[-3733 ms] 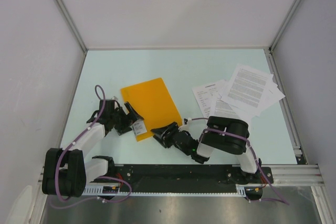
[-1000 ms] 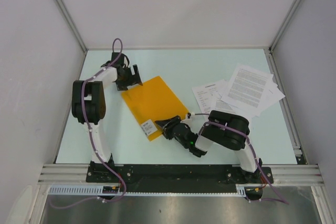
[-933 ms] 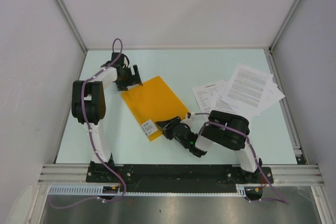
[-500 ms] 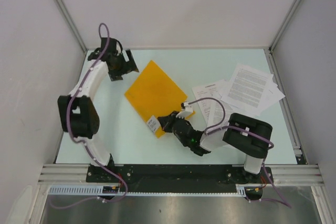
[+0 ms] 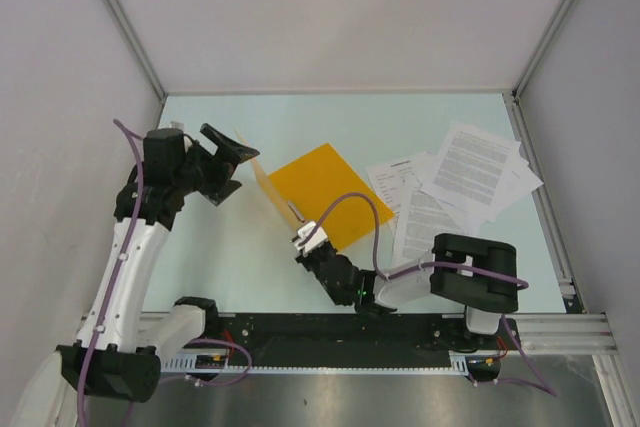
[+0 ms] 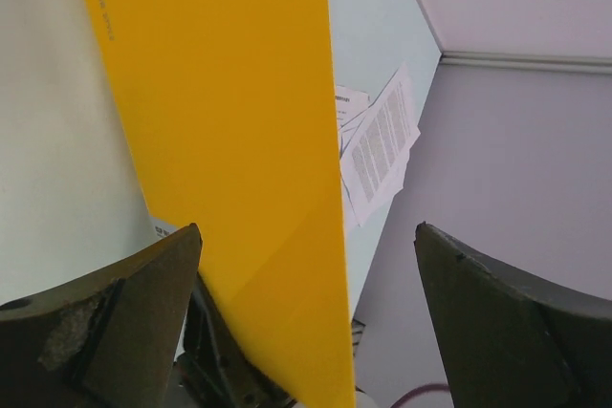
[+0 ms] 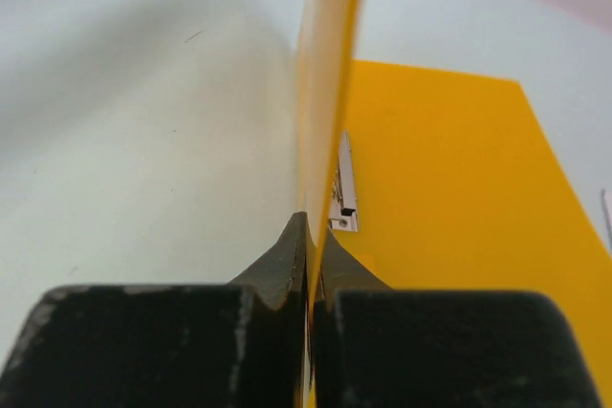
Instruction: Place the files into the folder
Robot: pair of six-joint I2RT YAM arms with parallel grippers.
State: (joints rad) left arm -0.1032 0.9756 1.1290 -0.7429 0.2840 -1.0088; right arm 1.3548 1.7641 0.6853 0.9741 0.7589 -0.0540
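The orange-yellow folder (image 5: 330, 185) lies open mid-table, its back leaf flat. Its front cover (image 6: 220, 112) stands upright on edge. My right gripper (image 5: 304, 238) is shut on the cover's near corner; in the right wrist view the pads (image 7: 308, 236) pinch the thin orange cover (image 7: 325, 64), with a metal clip (image 7: 344, 196) on the flat leaf (image 7: 449, 188). My left gripper (image 5: 238, 161) is open at the cover's far end, and the cover's edge stands between its fingers (image 6: 134, 312) without touching them. The files (image 5: 470, 175) lie in a loose pile at the right.
White enclosure walls close in the table on the left, back and right (image 5: 560, 147). A metal rail (image 5: 330, 332) runs along the near edge by the arm bases. The papers (image 6: 378, 145) reach close to the right wall.
The right gripper has closed on the cover's corner and raised it upright, opening the folder. The left arm has risen well above the table and now faces the cover's far end.
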